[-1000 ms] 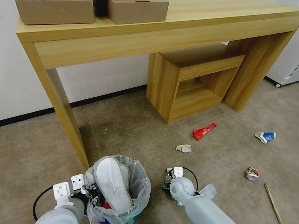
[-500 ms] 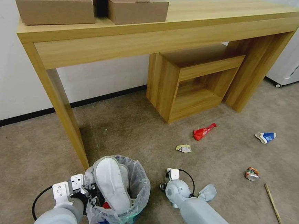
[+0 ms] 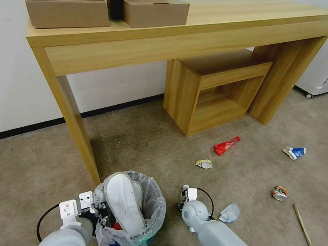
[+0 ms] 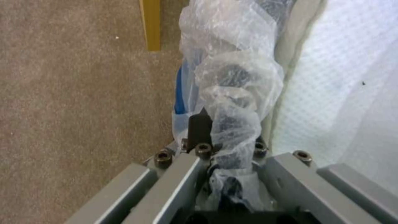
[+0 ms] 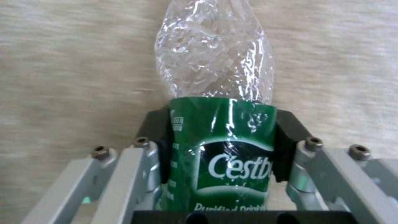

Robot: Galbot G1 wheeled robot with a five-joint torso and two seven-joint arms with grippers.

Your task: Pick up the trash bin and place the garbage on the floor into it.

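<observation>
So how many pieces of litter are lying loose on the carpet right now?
6: red wrapper near the cubby, small crumpled scrap before it, blue-white carton far right, crushed can, wooden stick, pale crumpled piece beside the right arm. More may lie out of frame.

Bin base: the trash bin (image 3: 134, 211) is cut off by the lower edge of the head frame.
Slipper: the white slipper (image 3: 123, 201) has its lower end in plain sight on top of the bin's contents.
Left claw (image 4: 226, 146): one finger is buried under the crinkled bag (image 4: 236, 102).
Bottle: the clear bottle (image 5: 219, 109) has its lower part hidden inside the right claw (image 5: 222, 143).
Small wrapper (image 3: 204, 163): too small to identify.
Boxes: the cardboard boxes (image 3: 70, 11) are cut off by the upper edge.
</observation>
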